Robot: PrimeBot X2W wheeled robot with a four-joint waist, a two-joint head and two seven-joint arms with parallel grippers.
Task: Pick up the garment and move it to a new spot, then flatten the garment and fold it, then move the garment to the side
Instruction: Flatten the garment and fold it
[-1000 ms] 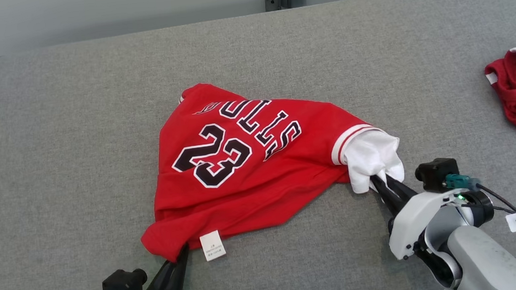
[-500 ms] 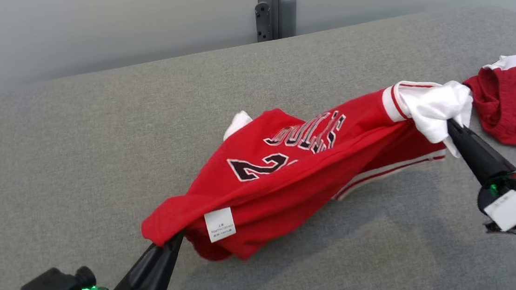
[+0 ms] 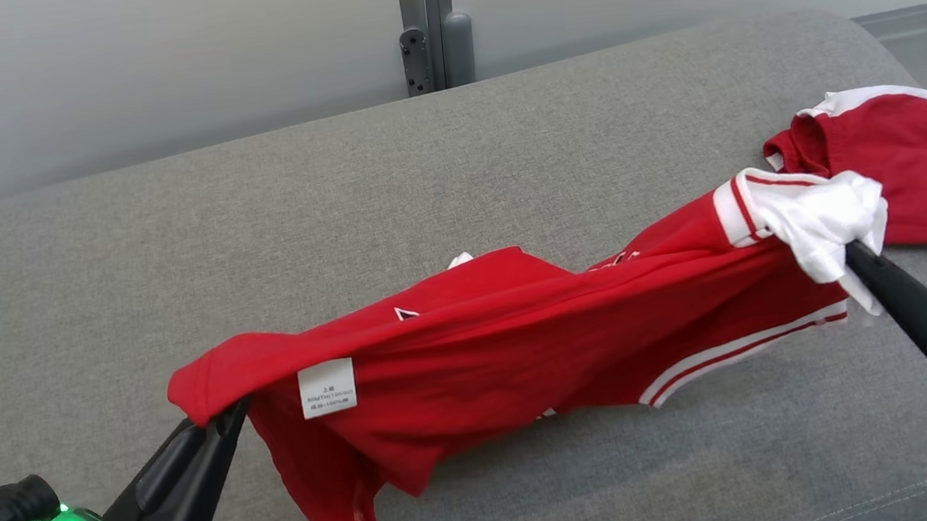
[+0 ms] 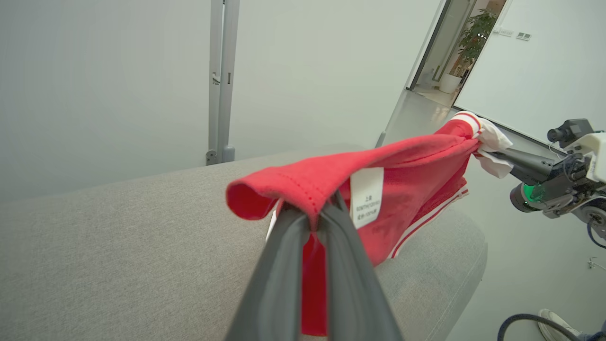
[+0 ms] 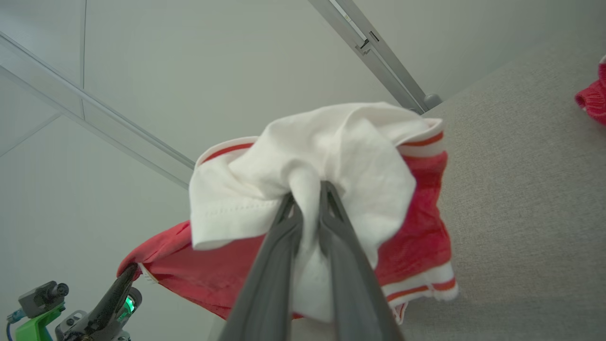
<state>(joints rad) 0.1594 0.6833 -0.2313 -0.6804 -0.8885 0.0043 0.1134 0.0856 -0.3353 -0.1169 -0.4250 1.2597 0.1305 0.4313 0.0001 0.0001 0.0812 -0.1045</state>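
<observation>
Aloft: bright red, thin sports garment with white stripe trim [image 3: 521,348], stretched above the grey fabric-covered surface [image 3: 176,235]; whether its sagging folds touch the surface cannot be told.
Left gripper [image 3: 229,409]: dark fingers clenched on a red hem corner beside the white care label [image 3: 327,387].
Right gripper [image 3: 855,253]: clamped on the bunched white panel at the opposite end.
Purpose of hold: two well-separated grips probably keep the cloth spread for carrying and flattening.
Garment relative to grippers: spans the gap between them, drooping below both fingertips.
</observation>
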